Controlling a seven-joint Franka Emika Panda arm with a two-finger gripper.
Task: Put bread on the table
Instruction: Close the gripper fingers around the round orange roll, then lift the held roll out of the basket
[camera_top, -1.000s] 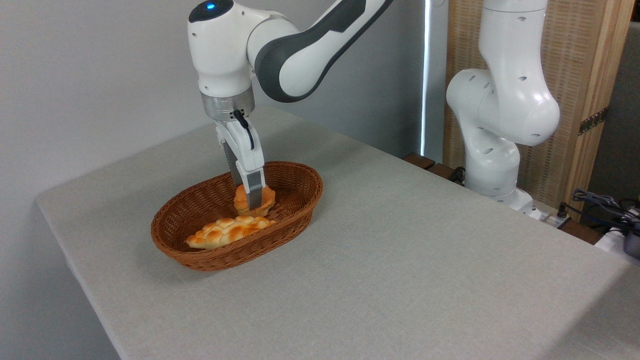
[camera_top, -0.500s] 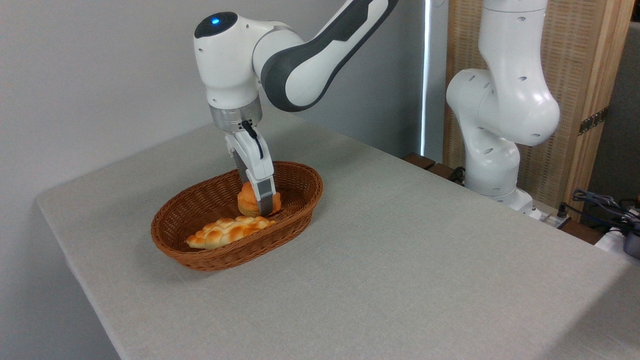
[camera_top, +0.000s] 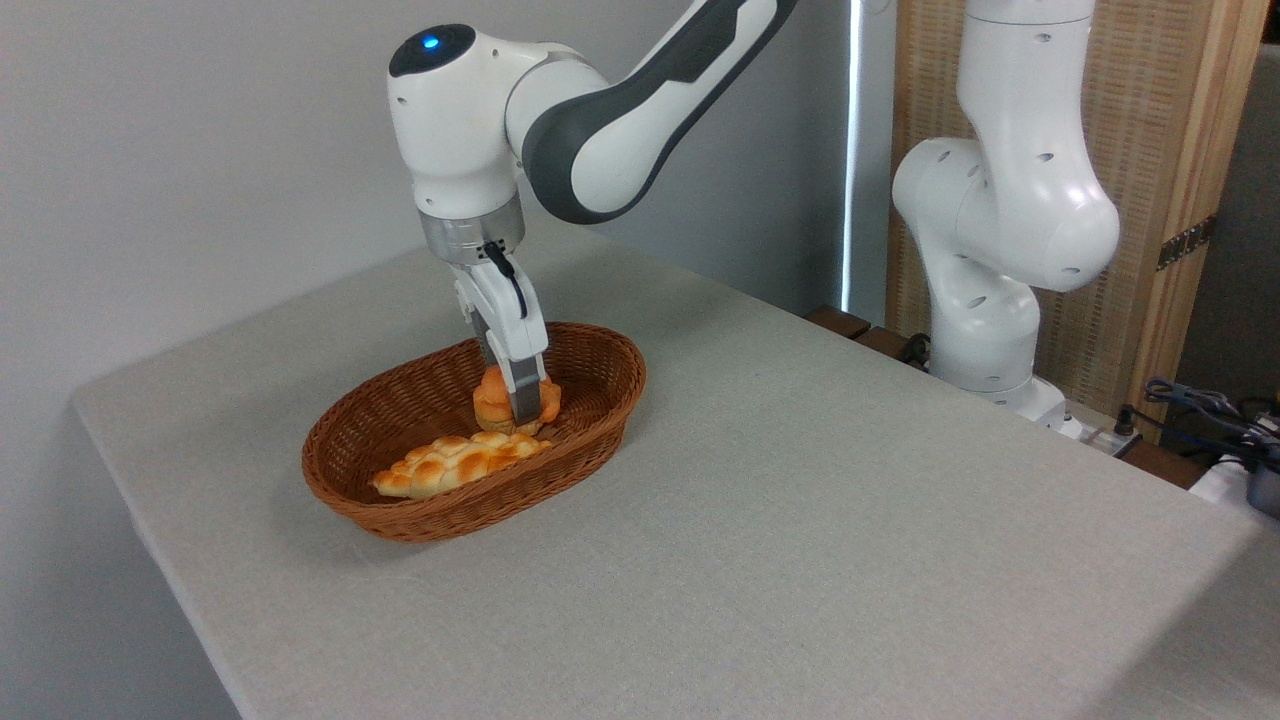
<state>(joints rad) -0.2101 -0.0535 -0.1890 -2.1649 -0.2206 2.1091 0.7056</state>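
Gripper (camera_top: 520, 408) pointing down into the wicker basket (camera_top: 400, 500), its fingers closed on the bread (camera_top: 492, 398), a small round orange-golden bun. Bun inside the basket's far end, squeezed between the fingers; whether it rests on the basket floor cannot be told. Braided loaf (camera_top: 455, 463) lying just in front. Basket standing on the grey table (camera_top: 800, 520).
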